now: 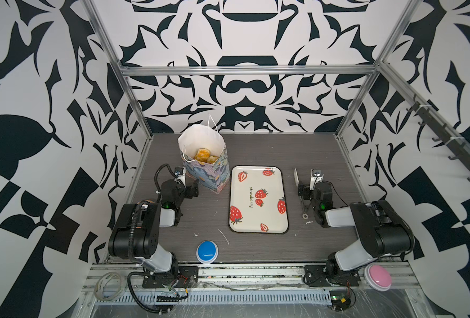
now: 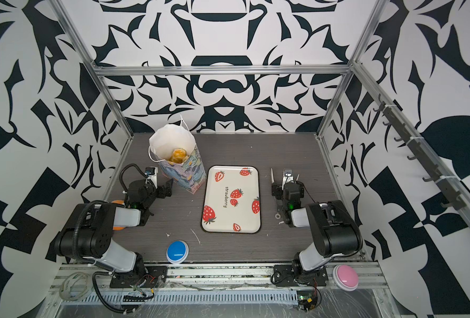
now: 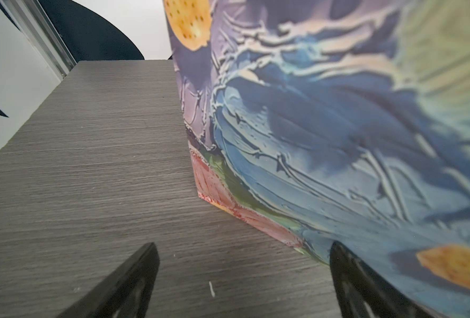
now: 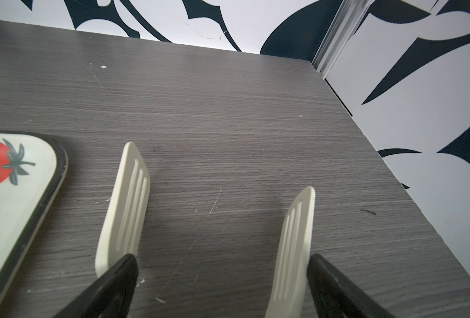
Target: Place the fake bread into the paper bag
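The tall white paper bag (image 1: 209, 176) with a blue and purple painted flower print stands upright on the grey wood-grain table (image 1: 255, 148), just left of the cream rectangular strawberry-print tray (image 1: 272, 181). The glossy golden-yellow fake bread (image 1: 202, 154) lies at the bag's bottom (visible through the open mouth in both top views). The left gripper (image 3: 243, 245) sits low beside the bag's base with its jaws spread wide. One black finger (image 3: 346, 278) is close against the printed wall; contact cannot be confirmed. The right gripper (image 4: 220, 165) sits right of the tray, jaws likewise spread.

Grey table (image 1: 255, 148) bears paper bag (image 1: 214, 176), strawberry tray (image 1: 272, 176), blue button (image 1: 207, 250)
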Motion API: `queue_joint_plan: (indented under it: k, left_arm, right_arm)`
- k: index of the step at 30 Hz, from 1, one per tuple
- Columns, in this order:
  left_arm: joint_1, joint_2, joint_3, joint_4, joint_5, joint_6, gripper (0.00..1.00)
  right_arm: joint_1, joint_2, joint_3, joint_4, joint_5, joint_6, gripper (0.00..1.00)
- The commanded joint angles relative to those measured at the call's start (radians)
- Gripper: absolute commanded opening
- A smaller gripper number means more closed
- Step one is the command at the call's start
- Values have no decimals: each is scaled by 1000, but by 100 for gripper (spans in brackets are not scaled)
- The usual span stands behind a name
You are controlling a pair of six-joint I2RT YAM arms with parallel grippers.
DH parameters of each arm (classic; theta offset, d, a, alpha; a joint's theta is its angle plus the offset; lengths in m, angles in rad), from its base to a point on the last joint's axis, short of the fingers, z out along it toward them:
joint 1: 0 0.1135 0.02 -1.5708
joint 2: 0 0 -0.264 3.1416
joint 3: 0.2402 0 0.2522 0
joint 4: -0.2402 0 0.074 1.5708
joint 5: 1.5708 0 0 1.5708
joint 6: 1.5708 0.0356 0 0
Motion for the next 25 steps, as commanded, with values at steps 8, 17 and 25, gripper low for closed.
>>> queue_joint_plan:
  k: [8, 17, 25]
  left_arm:
    - [4, -4, 6, 3, 11, -7, 99]
    - [4, -3, 7, 3, 11, -7, 99]
    - [4, -4, 7, 2, 8, -7, 99]
  right_arm:
    - [-1, -4, 5, 41, -5, 12, 100]
    - [-1, 4, 5, 48, -43, 1, 100]
    - [-7, 0, 3, 47, -44, 2, 100]
